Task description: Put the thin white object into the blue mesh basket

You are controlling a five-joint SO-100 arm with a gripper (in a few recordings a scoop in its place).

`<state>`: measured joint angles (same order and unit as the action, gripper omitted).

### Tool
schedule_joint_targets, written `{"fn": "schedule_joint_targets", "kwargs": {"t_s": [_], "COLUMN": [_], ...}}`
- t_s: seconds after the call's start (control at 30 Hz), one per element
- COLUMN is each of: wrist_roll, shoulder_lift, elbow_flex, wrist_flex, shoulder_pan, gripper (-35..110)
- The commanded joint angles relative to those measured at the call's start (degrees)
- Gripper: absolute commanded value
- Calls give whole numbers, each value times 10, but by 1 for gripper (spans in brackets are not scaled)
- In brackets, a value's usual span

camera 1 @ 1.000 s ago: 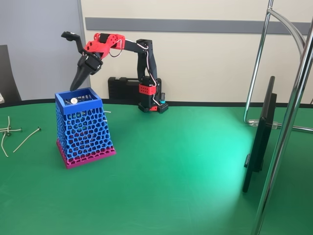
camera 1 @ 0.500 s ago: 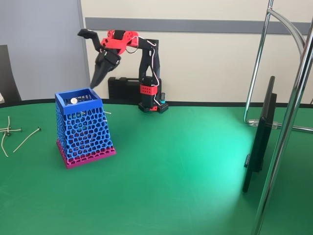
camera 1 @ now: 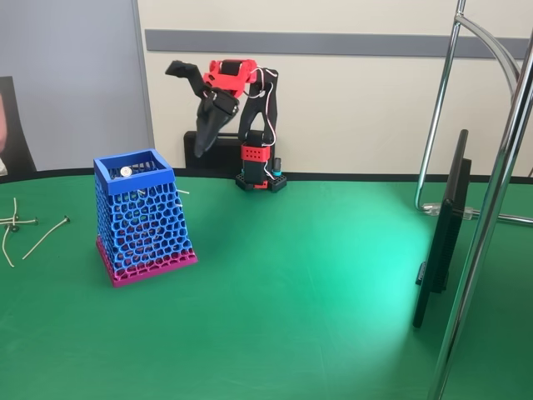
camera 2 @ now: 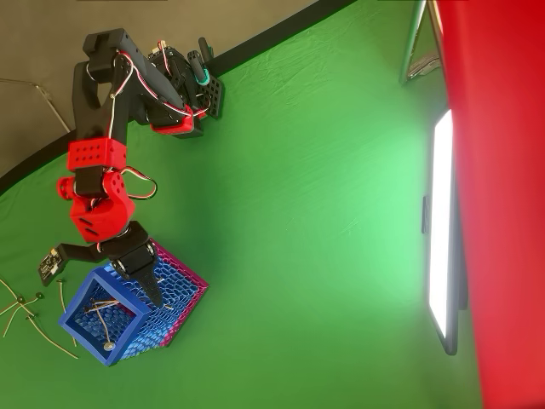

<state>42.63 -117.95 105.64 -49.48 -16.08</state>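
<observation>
The blue mesh basket [camera 1: 141, 221] with a pink base stands at the left of the green table; its rim [camera 2: 85, 334] is open upward. Several thin white sticks [camera 2: 102, 308] lie inside it, and one end pokes out through the mesh [camera 1: 178, 192]. More thin white sticks [camera 1: 46, 237] lie loose on the cloth left of the basket [camera 2: 34, 328]. My gripper [camera 1: 185, 110] hangs high in the air, right of the basket and behind it, open and holding nothing. From overhead the gripper [camera 2: 102, 284] looks narrow and hangs clear of the basket's edge.
The arm's base [camera 1: 254, 171] stands at the table's back edge, in front of a black case [camera 1: 218, 152]. A dark flat screen [camera 1: 441, 233] and chrome stand tubes [camera 1: 491, 208] occupy the right side. A red shape [camera 2: 511, 170] covers the overhead view's right edge.
The arm has swung right and back toward its base, from above the basket's rim to beside its own column. The gripper stayed open and empty. The basket has not moved.
</observation>
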Motion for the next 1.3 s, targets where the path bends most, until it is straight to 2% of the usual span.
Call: {"fn": "schedule_joint_targets", "kwargs": {"t_s": [0.0,0.43,0.67,0.97,1.27], "wrist_roll": [-21,-169,-214,-272,-343], "shoulder_lift": [-65,-355,-554,-722,-726], "elbow_flex": [57,409,564,693,710], "wrist_flex": [33,120,104,62,21], "shoulder_pan": [22,109,132,130,132], "gripper": [19,15,0,0,1]}}
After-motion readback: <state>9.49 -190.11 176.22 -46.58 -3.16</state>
